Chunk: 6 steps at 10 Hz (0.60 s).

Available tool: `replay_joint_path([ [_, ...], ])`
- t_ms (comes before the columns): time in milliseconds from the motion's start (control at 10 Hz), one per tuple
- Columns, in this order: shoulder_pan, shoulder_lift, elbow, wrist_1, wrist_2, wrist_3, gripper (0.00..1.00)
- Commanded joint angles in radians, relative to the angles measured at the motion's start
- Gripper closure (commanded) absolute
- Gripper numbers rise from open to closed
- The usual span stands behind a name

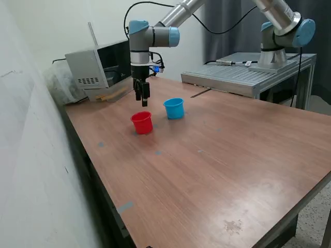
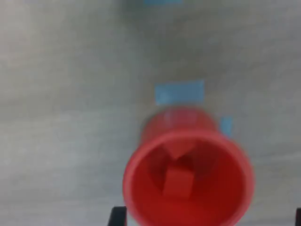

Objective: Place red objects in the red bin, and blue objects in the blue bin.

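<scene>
The red bin (image 1: 141,123) stands upright on the wooden table, with the blue bin (image 1: 174,108) close beside it toward the exterior view's right. My gripper (image 1: 143,99) hangs just above the red bin, slightly behind it. In the blurred wrist view I look down into the red bin (image 2: 141,188). One red cube (image 2: 178,181) lies inside, and a second red shape behind it may be another. Two dark fingertips (image 2: 117,216) show far apart at the picture's edge with nothing between them, so the gripper is open. No blue cubes show in either view.
A grey box-like appliance (image 1: 95,67) sits at the table's back corner. A metal platform (image 1: 243,75) carries a second arm's base (image 1: 282,36) at the exterior view's right. Small blue tape marks (image 2: 180,92) are stuck on the table near the bins.
</scene>
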Motion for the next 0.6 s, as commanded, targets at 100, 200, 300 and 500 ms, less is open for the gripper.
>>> replay_joint_path([
  [100, 0.037, -0.286, 0.135, 0.259, -0.006, -0.003, 0.0],
  [200, 0.051, -0.404, 0.17, 0.391, -0.018, -0.005, 0.0],
  [300, 0.086, -0.522, 0.203, 0.484, -0.049, 0.001, 0.0],
  [500, 0.137, -0.742, 0.237, 0.666, -0.061, 0.009, 0.0],
])
